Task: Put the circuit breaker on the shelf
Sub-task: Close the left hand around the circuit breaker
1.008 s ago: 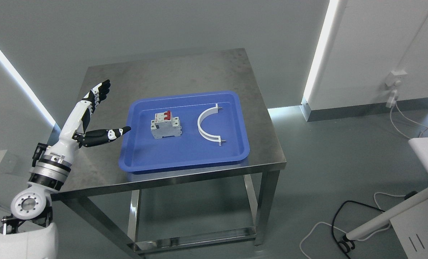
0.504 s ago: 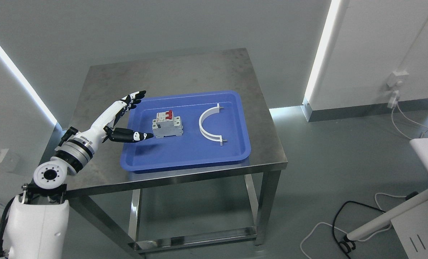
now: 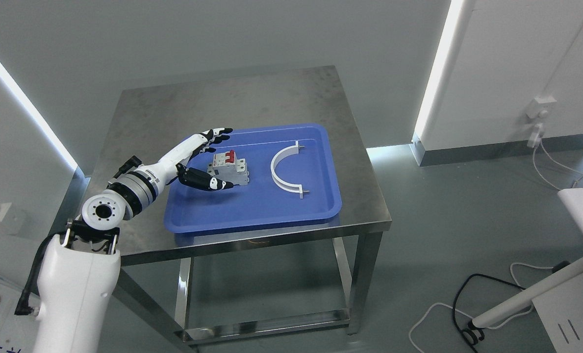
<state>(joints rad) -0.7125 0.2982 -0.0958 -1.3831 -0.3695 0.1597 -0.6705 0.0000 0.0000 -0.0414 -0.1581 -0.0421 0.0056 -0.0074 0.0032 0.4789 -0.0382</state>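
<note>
A grey circuit breaker (image 3: 231, 167) with red switches lies in a blue tray (image 3: 252, 215) on a steel table (image 3: 252, 98). My left hand (image 3: 218, 158) comes in from the lower left and is open around the breaker's left side. Its fingers (image 3: 212, 136) reach past the breaker's far side and its thumb (image 3: 208, 182) lies along the near side. I cannot tell whether they touch it. The right arm is out of view.
A white curved half-ring bracket (image 3: 285, 169) lies in the tray to the right of the breaker. A white stand (image 3: 531, 291) and cables (image 3: 448, 304) are on the floor at the lower right. A white wall panel (image 3: 517, 68) stands at the right.
My left hand has moved right from the table's left side over the tray's rim and now brackets the circuit breaker. The breaker and bracket have not moved.
</note>
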